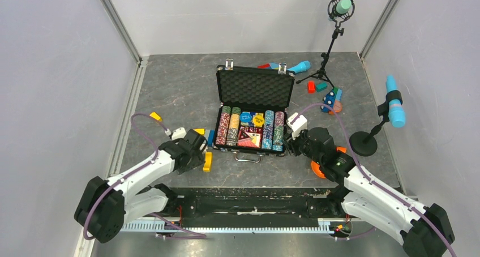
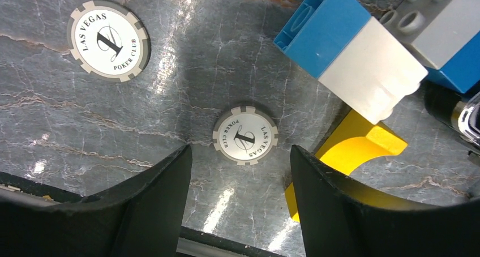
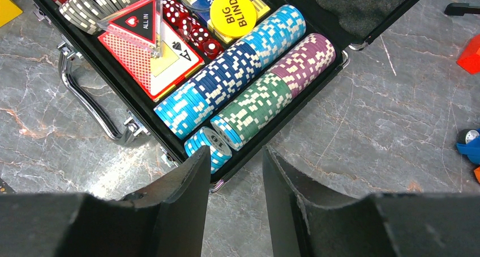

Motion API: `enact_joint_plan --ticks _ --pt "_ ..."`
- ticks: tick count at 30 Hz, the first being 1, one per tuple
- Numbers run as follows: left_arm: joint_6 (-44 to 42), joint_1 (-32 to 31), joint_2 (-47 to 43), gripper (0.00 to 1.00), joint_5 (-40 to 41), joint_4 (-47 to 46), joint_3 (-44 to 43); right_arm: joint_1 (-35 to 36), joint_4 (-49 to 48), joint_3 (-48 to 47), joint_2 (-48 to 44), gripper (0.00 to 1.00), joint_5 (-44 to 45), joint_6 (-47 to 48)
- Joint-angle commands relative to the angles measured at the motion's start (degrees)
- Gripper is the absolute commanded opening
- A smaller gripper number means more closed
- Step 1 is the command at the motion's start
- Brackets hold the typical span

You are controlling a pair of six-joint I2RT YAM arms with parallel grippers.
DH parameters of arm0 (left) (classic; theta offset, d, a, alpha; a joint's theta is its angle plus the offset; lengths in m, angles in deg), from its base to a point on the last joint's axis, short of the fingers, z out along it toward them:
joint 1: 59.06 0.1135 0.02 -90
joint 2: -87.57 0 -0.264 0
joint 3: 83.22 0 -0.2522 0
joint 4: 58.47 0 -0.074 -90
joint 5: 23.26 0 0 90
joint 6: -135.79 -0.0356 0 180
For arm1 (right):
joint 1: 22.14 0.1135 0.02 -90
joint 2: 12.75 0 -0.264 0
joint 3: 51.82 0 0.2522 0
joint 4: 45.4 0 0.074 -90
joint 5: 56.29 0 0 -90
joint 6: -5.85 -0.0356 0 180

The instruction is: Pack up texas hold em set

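The black briefcase (image 1: 255, 88) lies open mid-table, its foam lid up, with rows of chips (image 1: 269, 129), cards and round buttons inside. My left gripper (image 1: 195, 152) is open and empty, left of the case. In the left wrist view it (image 2: 240, 169) hovers over a loose white-and-grey chip (image 2: 245, 135); a second loose chip (image 2: 108, 40) lies further off. My right gripper (image 1: 294, 141) is open and empty. In the right wrist view it (image 3: 235, 155) straddles the near right corner of the case (image 3: 362, 5), beside the blue chip row (image 3: 226, 81). The yellow "BIG BLIND" button (image 3: 232, 15) and a card deck (image 3: 150, 56) lie inside.
A yellow arch block (image 2: 356, 149) and a blue-and-white block (image 2: 351, 47) lie by the left fingers. Coloured blocks (image 1: 328, 95) and a microphone on a stand (image 1: 339, 11) are at the back right. Another blue microphone (image 1: 394, 107) stands at right. An orange disc (image 1: 320, 169) lies under my right arm.
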Motion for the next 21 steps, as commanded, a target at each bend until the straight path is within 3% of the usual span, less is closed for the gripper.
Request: enact_joint_plan --ticks 1,9,17,21 --pt "2.67 0.23 1.56 0.70 1.48 -2.99 0.95 -0.09 -2.41 -0.18 -0.67 0.42 -0.17 0.40" --pt "1.53 0.21 5.41 0.67 2.86 -2.87 -0.67 -0.12 -1.93 -0.62 -0.86 0.42 -0.32 0.81" --pt "1.25 0.23 6.79 0.52 3.20 -3.99 -0.59 -0.08 -1.54 -1.11 -0.81 0.42 -0.60 1.07" --pt "1.25 0.23 6.18 0.50 3.24 -4.19 -0.16 -0.10 -1.58 -1.10 -0.64 0.42 -0.89 1.00"
